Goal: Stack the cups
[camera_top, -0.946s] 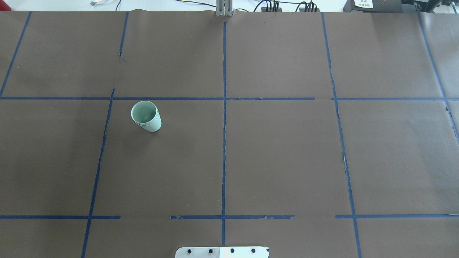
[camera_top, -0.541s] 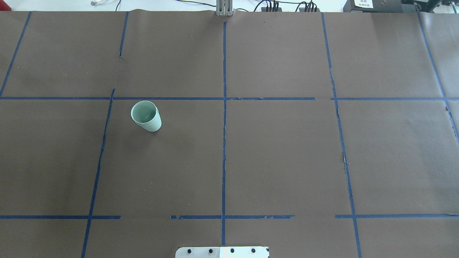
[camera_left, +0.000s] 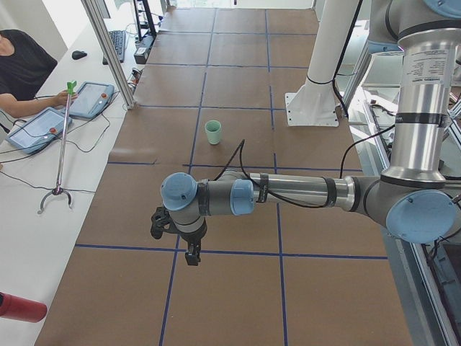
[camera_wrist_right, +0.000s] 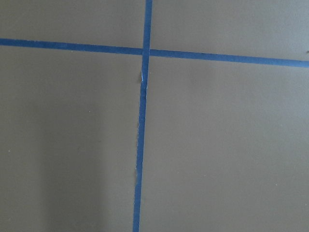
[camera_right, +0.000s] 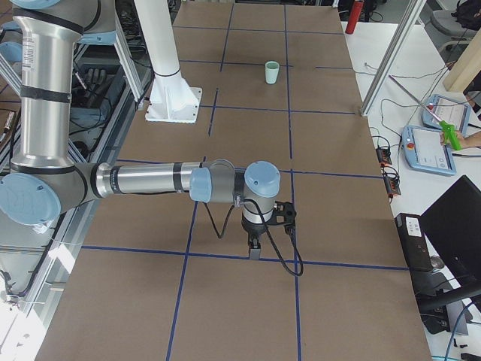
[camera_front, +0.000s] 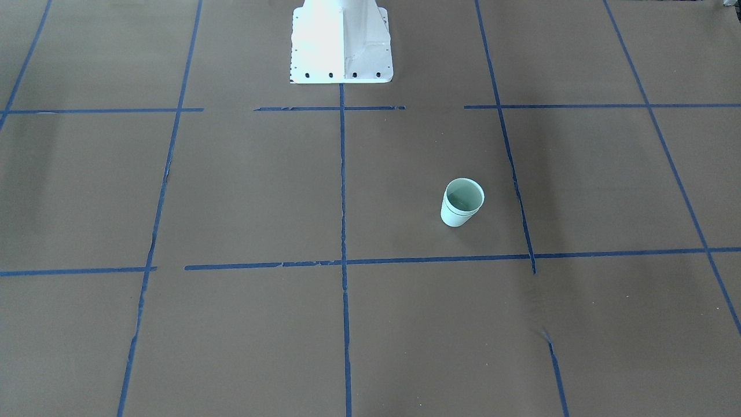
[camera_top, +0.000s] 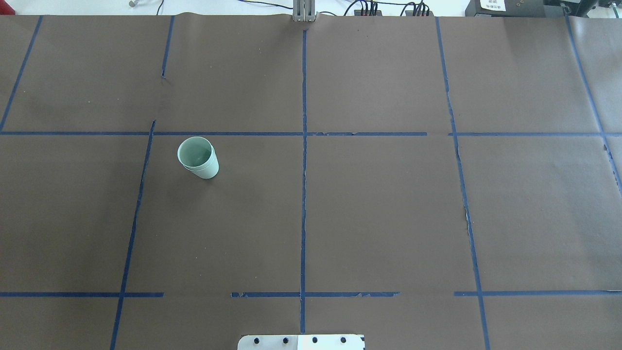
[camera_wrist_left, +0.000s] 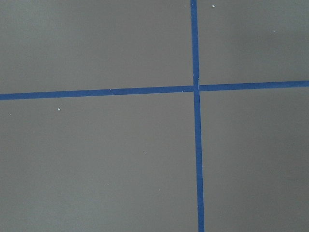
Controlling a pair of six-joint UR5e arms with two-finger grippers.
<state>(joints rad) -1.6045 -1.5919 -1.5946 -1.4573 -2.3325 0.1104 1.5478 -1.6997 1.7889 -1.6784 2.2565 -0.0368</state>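
Two pale mint-green cups [camera_top: 198, 158] stand upright, one nested inside the other, with a double rim showing, on the brown table's left half. The stack also shows in the front view [camera_front: 462, 202], the left view [camera_left: 213, 132] and the right view [camera_right: 272, 72]. My left gripper [camera_left: 191, 256] hangs over the table's left end, far from the cups. My right gripper [camera_right: 255, 248] hangs over the right end. Both show only in the side views, so I cannot tell whether they are open or shut. The wrist views show only table and tape.
Blue tape lines [camera_top: 303, 170] grid the brown paper. The white robot base [camera_front: 341, 40] stands at the table's near middle edge. An operator with tablets [camera_left: 43, 126] and a grabber stick [camera_left: 61, 144] are beyond the far edge; a metal post [camera_left: 108, 50] stands there.
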